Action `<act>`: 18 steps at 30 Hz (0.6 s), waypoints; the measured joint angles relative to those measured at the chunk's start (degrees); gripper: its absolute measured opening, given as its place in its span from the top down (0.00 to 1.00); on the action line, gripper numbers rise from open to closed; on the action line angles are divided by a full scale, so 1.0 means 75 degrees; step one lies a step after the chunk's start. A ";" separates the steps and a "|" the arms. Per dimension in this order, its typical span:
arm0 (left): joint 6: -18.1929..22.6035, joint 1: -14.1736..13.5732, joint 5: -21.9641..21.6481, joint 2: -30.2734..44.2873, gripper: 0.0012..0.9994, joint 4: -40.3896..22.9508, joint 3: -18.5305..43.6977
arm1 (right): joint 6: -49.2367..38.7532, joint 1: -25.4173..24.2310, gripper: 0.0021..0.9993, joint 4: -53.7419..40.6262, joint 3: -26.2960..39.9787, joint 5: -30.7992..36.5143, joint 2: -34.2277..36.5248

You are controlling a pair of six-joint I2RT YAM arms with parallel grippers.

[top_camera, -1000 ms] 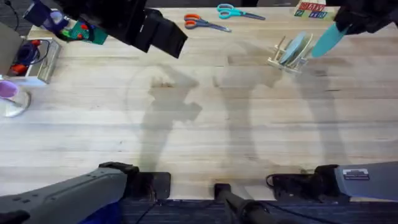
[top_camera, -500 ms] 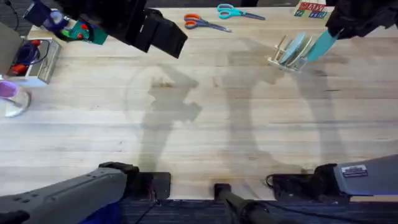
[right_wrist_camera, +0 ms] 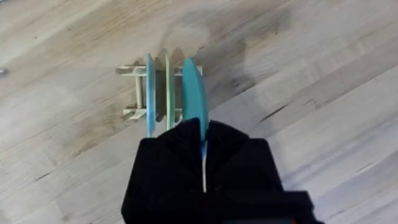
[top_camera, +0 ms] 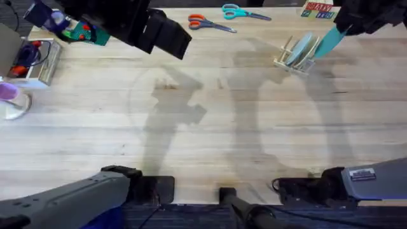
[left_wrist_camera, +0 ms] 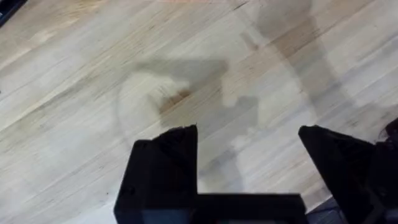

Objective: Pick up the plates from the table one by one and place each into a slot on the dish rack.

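Observation:
My right gripper (right_wrist_camera: 202, 134) is shut on the rim of the teal-blue plate (right_wrist_camera: 193, 93), which hangs edge-down. Overhead, that teal-blue plate (top_camera: 329, 41) is at the right side of the dish rack (top_camera: 286, 58), at the table's (top_camera: 210, 127) far right. In the right wrist view the dish rack (right_wrist_camera: 132, 93) holds a pale cream-yellow plate (right_wrist_camera: 167, 87) upright, with a pale blue-grey plate (right_wrist_camera: 150, 93) beside it. The teal plate lines up just past the cream one; whether it touches the rack I cannot tell. My left gripper (left_wrist_camera: 249, 140) is open and holds nothing, raised high over the far left (top_camera: 166, 37).
Orange scissors (top_camera: 210, 24) and teal scissors (top_camera: 243, 11) lie along the far edge. A green baseplate with bricks (top_camera: 86, 32), a white bin (top_camera: 37, 62) and a purple-topped cup (top_camera: 9, 95) stand at the left. A colourful card (top_camera: 317, 9) is behind the rack.
The right gripper has shifted the teal plate a little left, closer to the rack. The left arm has not moved.

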 joint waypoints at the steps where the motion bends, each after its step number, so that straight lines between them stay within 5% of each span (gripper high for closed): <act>1: 0.0000 0.0000 0.0000 0.0000 0.01 0.0000 0.0000 | 0.0000 0.0000 0.97 0.0000 0.0000 0.0000 0.0001; 18: -0.0001 0.0000 0.0000 0.0000 0.01 0.0000 0.0000 | -0.0029 -0.0015 0.97 0.0157 0.0000 0.0000 0.0496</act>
